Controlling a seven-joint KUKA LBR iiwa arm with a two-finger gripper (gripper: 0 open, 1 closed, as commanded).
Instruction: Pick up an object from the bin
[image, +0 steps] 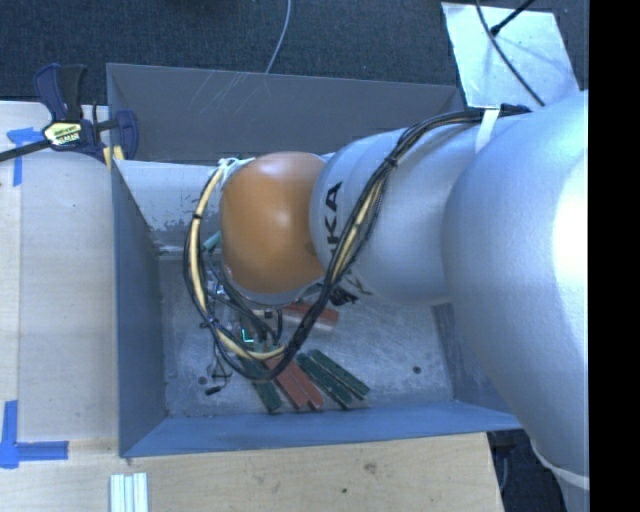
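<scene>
— Pose of the arm (430, 230)?
— Reaches in from the right, thick silver body slanting down across the bin (140, 330), wrist low over the left-middle of the floor. Capped at the wrist with a rounded orange cover (265, 225); black and yellow cables (365, 200) strung along the side and looped under the cap
— And the gripper (248, 338)?
— Tucked beneath the cover among the wiring, close to the bin floor. Apart or together: cannot tell, hidden from above
— Nearest things?
— Just right of the gripper, toward the near wall, a small heap of flat bars (315, 382), dark green and reddish-brown, lying across one another. A further reddish piece (312, 316) just beside the wrist, partly under the cables. Held or not: cannot tell
— Surface and surroundings?
— Grey metal floor, scuffed and speckled, with sloped blue-grey walls all round. Beyond the far wall, dark ground (200, 30)
</scene>
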